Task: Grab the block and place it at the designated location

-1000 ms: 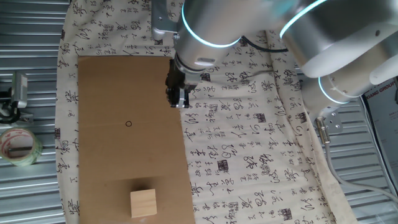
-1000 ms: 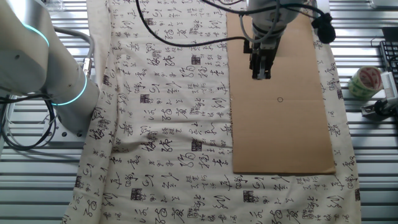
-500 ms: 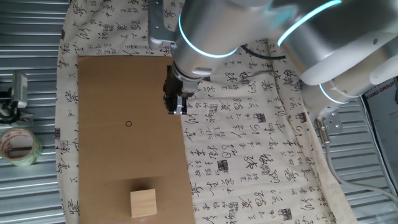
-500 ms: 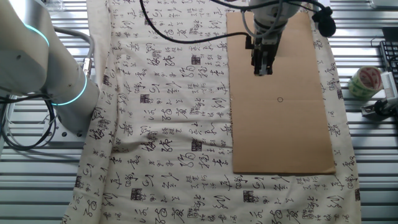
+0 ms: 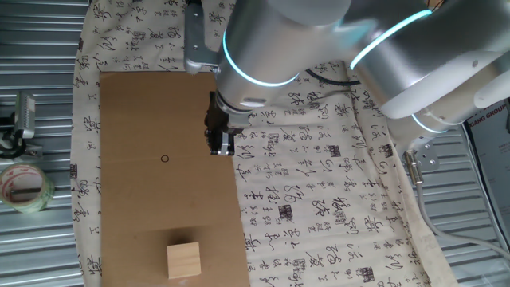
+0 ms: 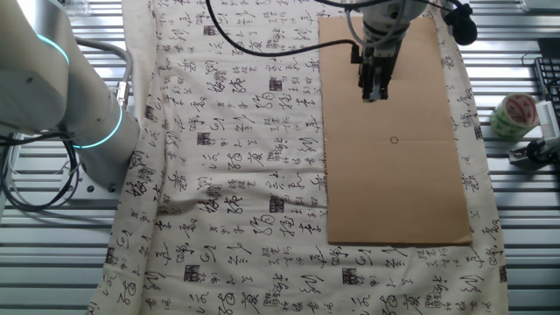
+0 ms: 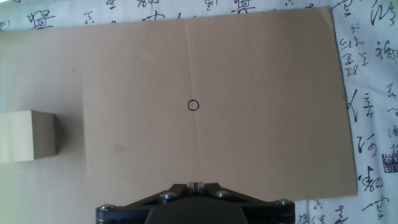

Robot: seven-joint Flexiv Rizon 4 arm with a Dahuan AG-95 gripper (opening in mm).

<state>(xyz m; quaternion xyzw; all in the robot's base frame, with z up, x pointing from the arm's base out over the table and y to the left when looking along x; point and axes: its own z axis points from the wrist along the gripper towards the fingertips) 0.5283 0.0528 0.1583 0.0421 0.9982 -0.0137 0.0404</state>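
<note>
At the far left of one fixed view a tape roll (image 5: 24, 188) sits on the ribbed metal table (image 5: 36, 64), well apart from everything that matters. Next comes the cardboard sheet (image 5: 143, 112), laid over a cloth printed with calligraphy (image 5: 319, 199). The block (image 5: 183, 261) rests near the sheet's lower edge, a pale wooden cube with plain smooth faces, standing flat and free on all sides. The designated location (image 5: 165, 158), a tiny pen-drawn circle, lies to the left of the gripper (image 5: 218, 142), which hangs above the sheet's right edge. The jaws look drawn close together and hold nothing, though the fingertips are too small and dark to be sure.

In the hand view the block (image 7: 26, 136) sits at the left edge and the circle (image 7: 193, 105) near the middle.

The block is probably light and rigid, so it should not deform or crush under a firm squeeze. Its smooth faces may be a little slippery, so the best hold seems to be across two opposite flat sides, centred and square, low enough that it cannot pivot between the fingers.
</note>
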